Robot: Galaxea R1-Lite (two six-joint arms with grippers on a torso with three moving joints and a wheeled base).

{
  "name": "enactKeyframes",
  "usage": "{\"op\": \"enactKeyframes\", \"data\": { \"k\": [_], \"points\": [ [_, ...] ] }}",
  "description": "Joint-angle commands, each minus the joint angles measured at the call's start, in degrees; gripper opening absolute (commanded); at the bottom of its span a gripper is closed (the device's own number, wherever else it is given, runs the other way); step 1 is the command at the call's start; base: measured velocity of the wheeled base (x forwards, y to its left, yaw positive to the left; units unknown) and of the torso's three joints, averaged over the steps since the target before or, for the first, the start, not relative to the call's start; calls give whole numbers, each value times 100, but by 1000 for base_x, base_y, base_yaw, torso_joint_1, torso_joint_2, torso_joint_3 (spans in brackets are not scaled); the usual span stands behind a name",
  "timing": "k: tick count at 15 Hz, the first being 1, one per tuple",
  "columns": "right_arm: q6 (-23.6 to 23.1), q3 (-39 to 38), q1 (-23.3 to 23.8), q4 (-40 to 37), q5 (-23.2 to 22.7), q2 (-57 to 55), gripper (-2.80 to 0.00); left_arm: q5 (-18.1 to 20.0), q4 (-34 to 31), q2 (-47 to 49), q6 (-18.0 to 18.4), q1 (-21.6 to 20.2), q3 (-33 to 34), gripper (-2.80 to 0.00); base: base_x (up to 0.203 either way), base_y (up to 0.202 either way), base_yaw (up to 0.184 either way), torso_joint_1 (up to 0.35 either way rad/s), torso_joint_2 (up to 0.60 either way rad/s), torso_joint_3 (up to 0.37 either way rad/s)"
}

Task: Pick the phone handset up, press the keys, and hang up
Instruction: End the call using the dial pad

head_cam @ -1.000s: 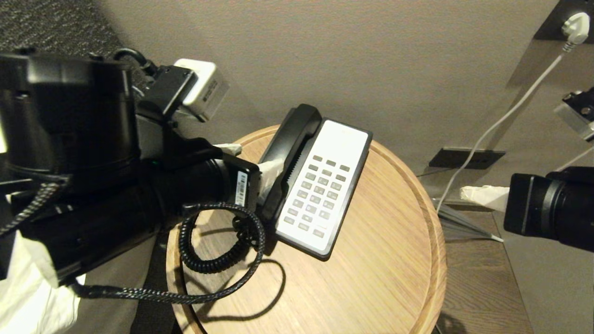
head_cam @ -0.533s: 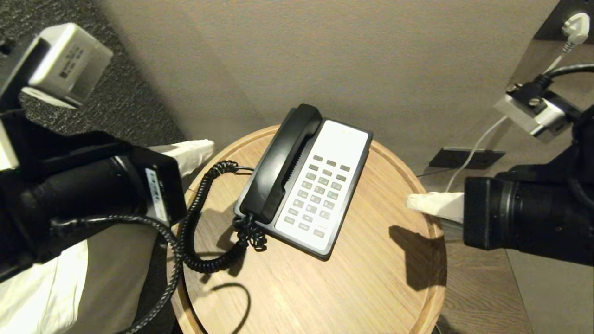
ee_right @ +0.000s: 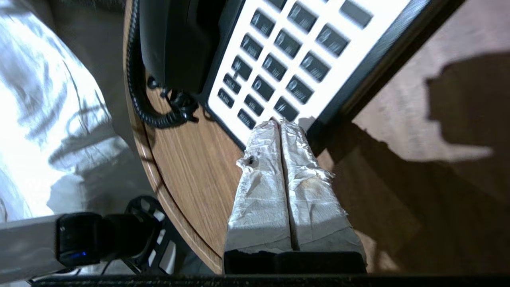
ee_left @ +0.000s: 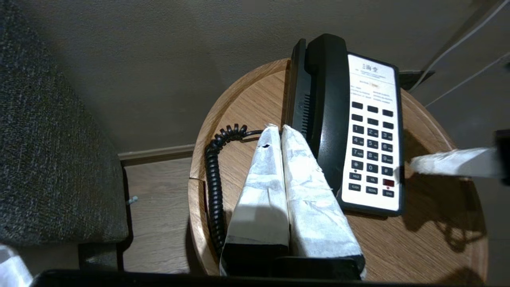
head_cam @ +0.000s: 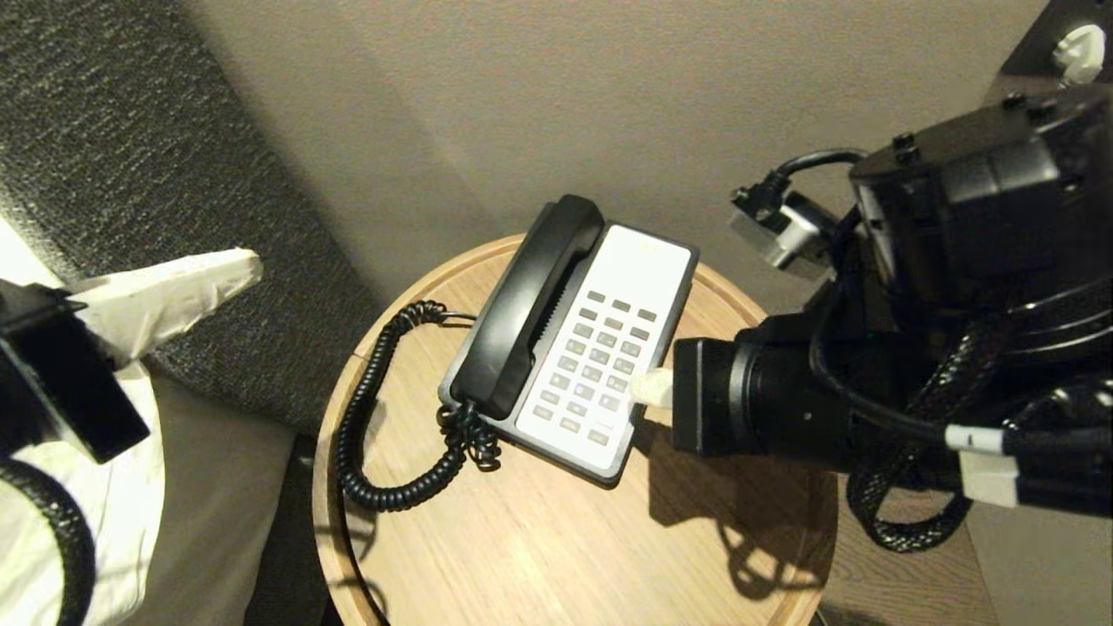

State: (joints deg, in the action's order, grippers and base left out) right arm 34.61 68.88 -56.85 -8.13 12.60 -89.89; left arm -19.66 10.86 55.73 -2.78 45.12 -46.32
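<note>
Phone handset (head_cam: 524, 306) in cradle on base's left side, keys (head_cam: 594, 369) beside it, right gripper (head_cam: 650, 388) clenched empty, tips over keypad's near-right corner, left gripper (head_cam: 248, 263) clenched empty, well off tbl (head_cam: 556, 539) to left.

Round wooden table (head_cam: 556, 539) carries the phone (head_cam: 648, 261).

A round wooden table (head_cam: 556, 556) with a raised rim fills the lower middle of the head view. Behind it runs a plain beige wall (head_cam: 539, 96). Dark speckled upholstery (head_cam: 130, 156) occupies the upper left, white bedding (head_cam: 130, 487), possibly a sheet, the lower left. A white plug (head_cam: 1076, 43) sits at the upper right corner.
</note>
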Motion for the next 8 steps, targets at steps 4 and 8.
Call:
{"op": "enactKeyframes", "data": {
  "k": [4, 8],
  "points": [
    [32, 25, -148, -58, -41, -301, -280, -11, -46, -344, -39, -21, 103, -280, 0, 0, 0, 0, 0, 0],
    [23, 12, -195, -32, -30, -395, -280, -2, -93, -370, -162, -21, 97, -280, 0, 0, 0, 0, 0, 0]
  ]
}}
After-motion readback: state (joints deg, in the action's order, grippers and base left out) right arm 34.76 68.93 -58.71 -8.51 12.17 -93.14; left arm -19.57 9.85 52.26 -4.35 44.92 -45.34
